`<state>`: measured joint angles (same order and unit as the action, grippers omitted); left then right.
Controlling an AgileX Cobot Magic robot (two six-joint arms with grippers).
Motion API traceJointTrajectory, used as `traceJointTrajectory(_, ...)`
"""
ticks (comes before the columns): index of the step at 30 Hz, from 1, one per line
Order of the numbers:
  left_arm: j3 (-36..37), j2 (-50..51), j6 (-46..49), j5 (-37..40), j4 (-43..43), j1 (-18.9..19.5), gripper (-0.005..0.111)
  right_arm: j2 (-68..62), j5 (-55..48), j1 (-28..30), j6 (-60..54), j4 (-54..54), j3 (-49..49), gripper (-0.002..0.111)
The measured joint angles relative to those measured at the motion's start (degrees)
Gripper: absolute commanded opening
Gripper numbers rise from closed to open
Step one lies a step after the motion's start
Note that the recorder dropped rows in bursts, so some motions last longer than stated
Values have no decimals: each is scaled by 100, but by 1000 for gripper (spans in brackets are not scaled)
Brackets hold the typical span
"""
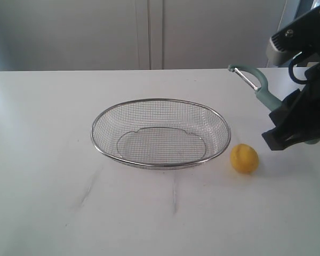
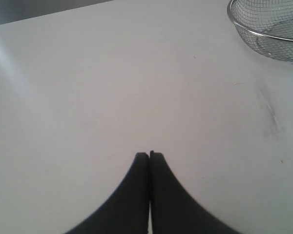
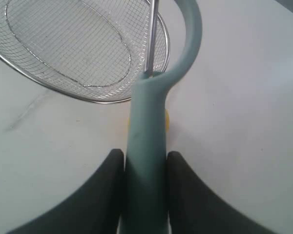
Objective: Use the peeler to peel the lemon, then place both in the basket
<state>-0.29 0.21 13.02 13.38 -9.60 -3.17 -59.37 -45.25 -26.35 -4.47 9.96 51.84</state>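
Raised right of the one basket, the right gripper pinches the one peeler by its handle — one lemon lies just beside the basket — left gripper pressed together.

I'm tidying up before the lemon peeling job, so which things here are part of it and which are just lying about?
Part of the job: lemon, peeler, basket.
Just lying about: nothing else shows, only the table and the wall behind.
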Motion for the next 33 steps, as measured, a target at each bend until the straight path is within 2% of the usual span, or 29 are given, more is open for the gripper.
traceJointTrajectory(6,0,0,194,-97,4,0,0,0,0,0,0,0,0,0)
traceJointTrajectory(15,0,0,264,-1190,14,0,0,0,0,0,0,0,0,0)
traceJointTrajectory(23,0,0,210,-1681,14,0,0,0,0,0,0,0,0,0)
traceJointTrajectory(28,0,0,-566,-2383,3,0,0,0,0,0,0,0,0,0)
traceJointTrajectory(33,0,0,-2113,-3385,3,0,0,0,0,0,0,0,0,0)
